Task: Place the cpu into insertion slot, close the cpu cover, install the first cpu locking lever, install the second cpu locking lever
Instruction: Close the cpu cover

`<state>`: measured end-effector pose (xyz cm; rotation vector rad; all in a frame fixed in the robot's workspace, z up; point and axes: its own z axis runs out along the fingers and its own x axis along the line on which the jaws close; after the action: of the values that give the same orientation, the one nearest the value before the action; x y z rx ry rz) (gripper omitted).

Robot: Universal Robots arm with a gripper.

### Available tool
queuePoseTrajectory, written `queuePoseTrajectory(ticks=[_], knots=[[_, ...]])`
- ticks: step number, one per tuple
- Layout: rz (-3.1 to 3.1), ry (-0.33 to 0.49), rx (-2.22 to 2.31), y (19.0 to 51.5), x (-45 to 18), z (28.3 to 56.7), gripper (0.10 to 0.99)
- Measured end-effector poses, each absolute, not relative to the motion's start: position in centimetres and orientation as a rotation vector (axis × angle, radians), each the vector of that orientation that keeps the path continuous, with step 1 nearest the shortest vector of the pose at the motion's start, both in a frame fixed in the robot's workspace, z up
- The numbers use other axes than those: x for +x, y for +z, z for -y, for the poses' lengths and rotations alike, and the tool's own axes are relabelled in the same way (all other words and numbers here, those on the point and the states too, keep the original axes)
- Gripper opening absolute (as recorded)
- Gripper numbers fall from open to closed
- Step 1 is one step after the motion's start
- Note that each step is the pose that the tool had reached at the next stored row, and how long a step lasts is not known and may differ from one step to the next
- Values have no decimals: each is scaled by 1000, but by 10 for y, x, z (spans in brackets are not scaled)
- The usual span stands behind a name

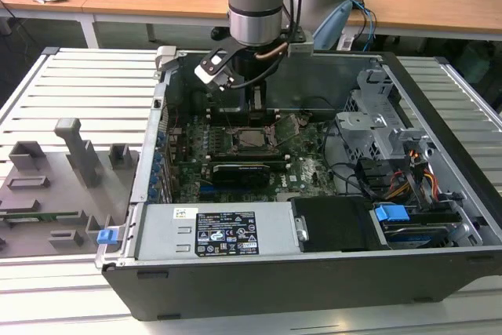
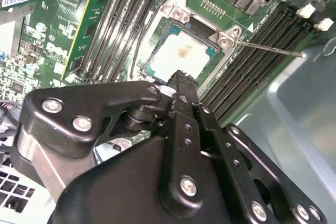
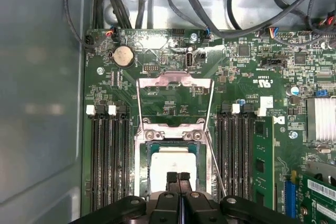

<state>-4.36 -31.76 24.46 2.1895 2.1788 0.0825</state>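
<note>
The cpu (image 3: 172, 165) sits flat in the insertion slot (image 3: 140, 177), pale face up. The tool (image 3: 178, 177) hangs over its edge with the fingers pressed together and nothing between them; whether they touch the chip I cannot tell. The chip looks light, thin and stiff, and probably fragile, so I would hold it only by its side edges and never slide it across the slot. The cpu cover (image 3: 176, 81) lies folded open beyond the slot. It is thin stiff metal on a hinge, best pushed at its free bar. By count there is one chip, one slot and one cover. There is one plain lever rod (image 2: 268, 49), and a thinner wire (image 2: 135, 45) that is likely the second. In the exterior view the power supply (image 1: 220, 233) lies at six o'clock from the slot.
</note>
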Motion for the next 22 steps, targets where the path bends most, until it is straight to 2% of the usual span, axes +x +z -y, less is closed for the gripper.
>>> queuePoseTrajectory(ticks=[22], knots=[[-2180, 78, 2192, 258, -4, 321, 106]])
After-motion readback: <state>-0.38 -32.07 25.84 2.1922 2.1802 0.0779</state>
